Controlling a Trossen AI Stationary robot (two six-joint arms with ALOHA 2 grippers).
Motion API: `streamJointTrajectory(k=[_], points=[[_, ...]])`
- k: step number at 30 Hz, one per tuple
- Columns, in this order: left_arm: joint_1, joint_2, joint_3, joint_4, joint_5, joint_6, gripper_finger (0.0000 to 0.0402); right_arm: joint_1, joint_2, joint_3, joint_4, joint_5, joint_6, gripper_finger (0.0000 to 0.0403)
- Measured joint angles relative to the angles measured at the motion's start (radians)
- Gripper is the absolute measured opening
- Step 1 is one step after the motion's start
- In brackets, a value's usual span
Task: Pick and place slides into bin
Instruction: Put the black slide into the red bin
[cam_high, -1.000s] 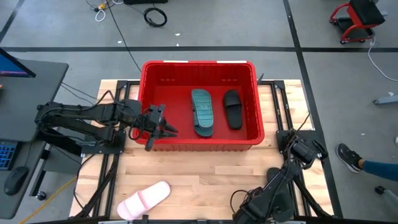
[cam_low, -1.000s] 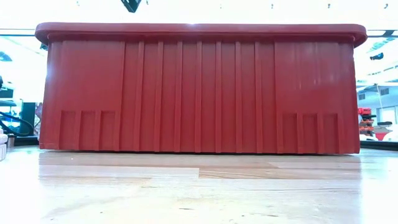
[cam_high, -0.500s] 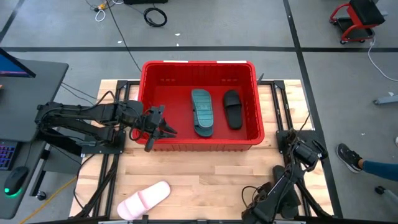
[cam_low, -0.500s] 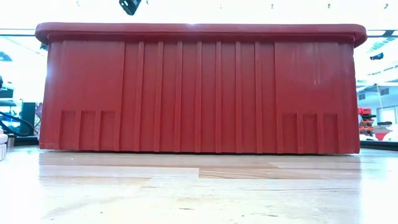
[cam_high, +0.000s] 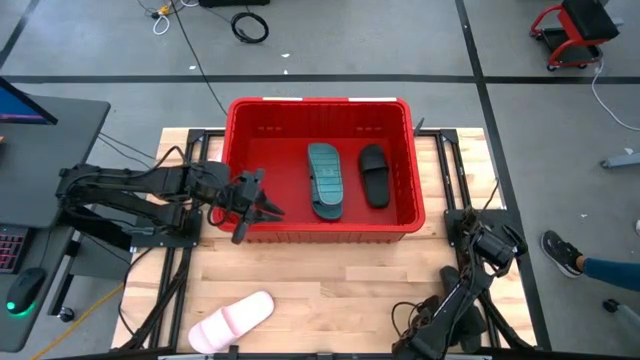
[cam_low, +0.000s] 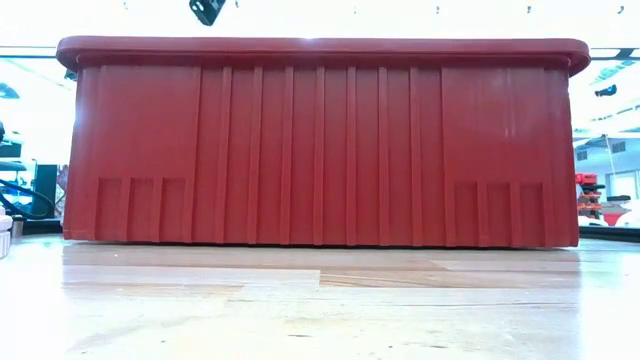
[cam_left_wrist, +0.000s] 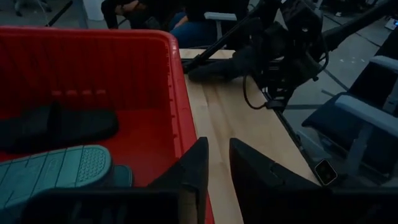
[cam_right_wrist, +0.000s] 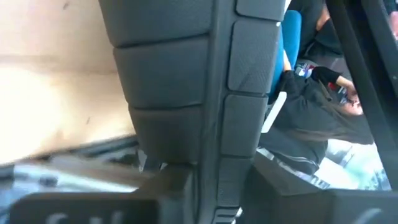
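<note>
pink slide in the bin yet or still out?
Out. The pink slide lies on the table's near-left part, well outside the red bin.

Left end effector (cam_high: 268, 211) sits over the near-left corner of the red bin (cam_high: 245, 108), fingers slightly apart w/ nothing between them. Teal slide (cam_high: 324, 179) & black slide (cam_high: 374, 175) lie inside the bin, beyond it to its right. Pale pink slide (cam_high: 232, 321) rests on the tabletop (cam_high: 330, 275), well in front of it at the near edge.

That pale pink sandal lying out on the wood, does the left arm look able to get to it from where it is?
Probably yes. The pink slide lies alone on the bare table, on the left arm's side, nothing covering it. The left gripper, empty, hangs over the bin rim.
</note>
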Motion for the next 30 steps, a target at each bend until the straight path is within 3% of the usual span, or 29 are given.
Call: streamJointTrajectory(k=[3, 12, 21, 25, 28, 30], points=[[0.0, -0.014, 0.0, 0.004, 0.001, -0.011, 0.0064, -0.01, -0.009, 0.009, 0.004, 0.002, -0.022, 0.0064], [0.03, -0.052, 0.0, -0.045, -0.009, -0.001, 0.0067, -0.015, -0.237, 0.034, 0.012, 0.214, 0.032, 0.0062], [0.091, -0.062, 0.0, -0.093, -0.01, 0.0, 0.0059, -0.061, -0.483, 0.272, 0.138, 0.444, -0.106, 0.0061], [0.114, -0.062, 0.0, -0.092, -0.01, 0.0, 0.0054, -0.112, -0.493, 0.445, 0.136, 0.686, -0.155, 0.0061], [0.134, -0.062, 0.0, -0.092, -0.01, 0.0, 0.0052, -0.172, -0.478, 0.558, 0.146, 0.929, -0.305, 0.0061], [0.147, -0.062, 0.0, -0.091, -0.01, 0.0, 0.005, -0.221, -0.46, 0.617, 0.164, 1.034, -0.434, 0.0061]])
